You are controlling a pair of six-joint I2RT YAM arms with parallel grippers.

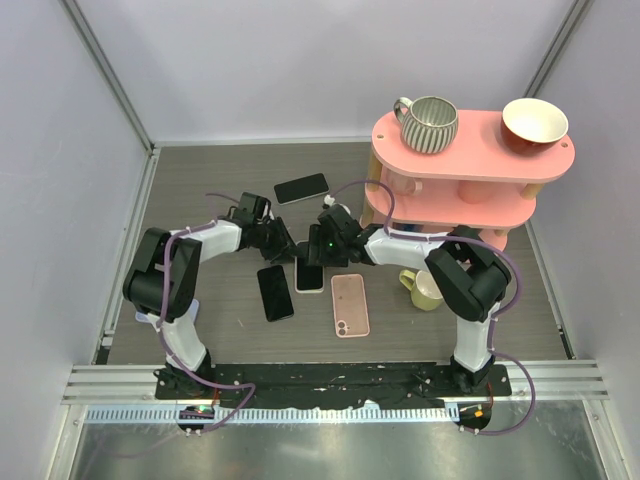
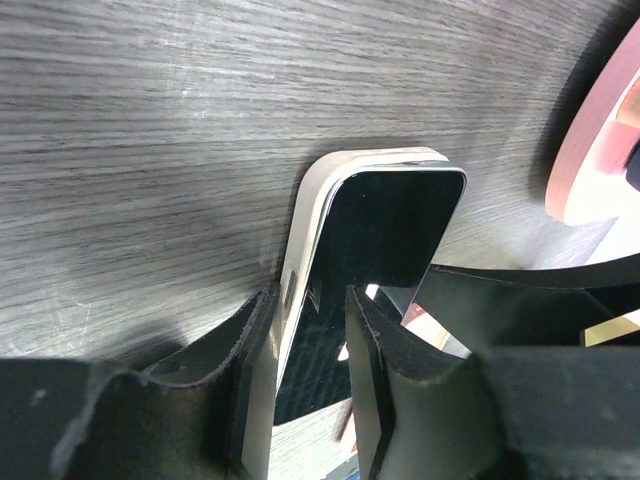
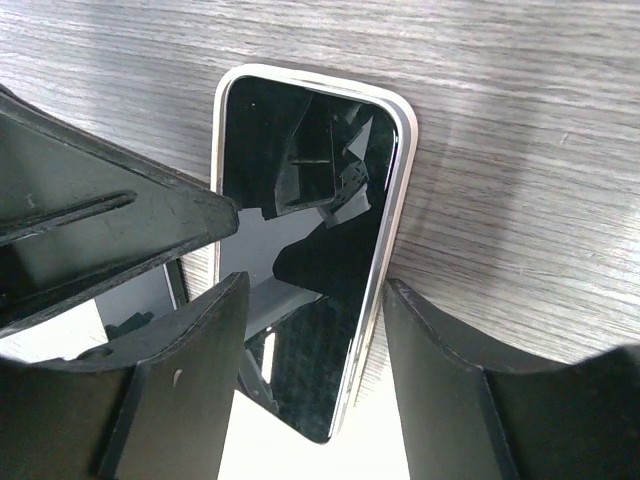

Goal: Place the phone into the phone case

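Pinching the phone, the left gripper seems to seat it in the phone case while the right gripper straddles both, spread.

Overhead view: bright, even, diffuse light from above. Focus sharp. Soft, short shadows lie under the arms on the table.

Wrist views: near fingers soft, wood grain crisp. The glossy phone mirrors its surroundings. Pale patches at the lower edge are blown out.
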